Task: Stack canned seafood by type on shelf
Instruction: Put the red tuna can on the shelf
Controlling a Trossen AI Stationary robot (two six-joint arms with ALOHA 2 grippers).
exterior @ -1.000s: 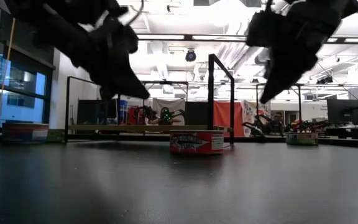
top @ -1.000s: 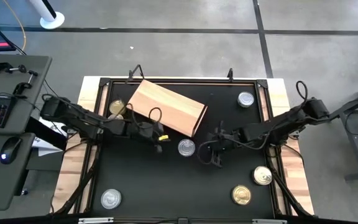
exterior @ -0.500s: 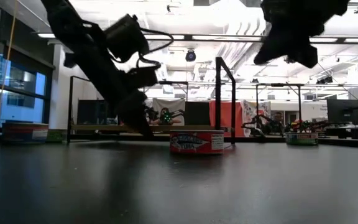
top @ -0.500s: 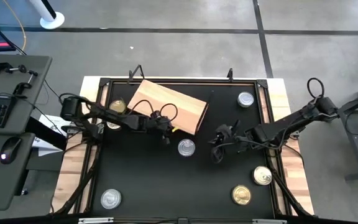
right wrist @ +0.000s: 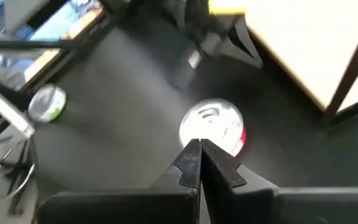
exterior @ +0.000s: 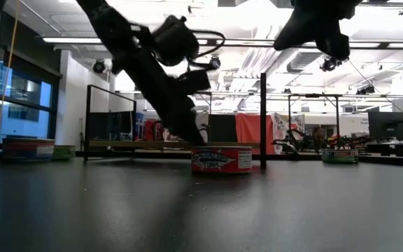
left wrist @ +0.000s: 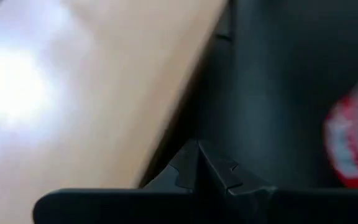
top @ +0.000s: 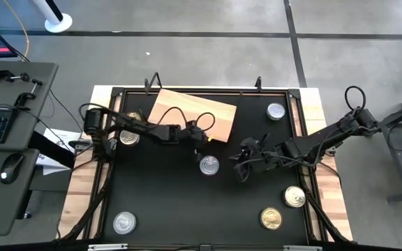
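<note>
Lower left of the overhead frame, I see a silver-topped can (top: 124,222) alone on the black bench (top: 173,209). Up the left edge, a gold-topped can (top: 128,137) sits under my left arm. That arm reaches rightward, and my left tool (top: 199,136), fingers pressed together and holding nothing, sits at the lower edge of the wooden shelf (top: 187,111), which stands tilted in the upper middle. Just below it lies a silver-topped can with a red label (top: 209,165). Right of centre, my right tool (top: 241,167), also pressed together and empty, hovers near that can. A silver can (top: 276,111) rests at upper right; two gold cans (top: 294,197) (top: 271,218) lie at lower right.
</note>
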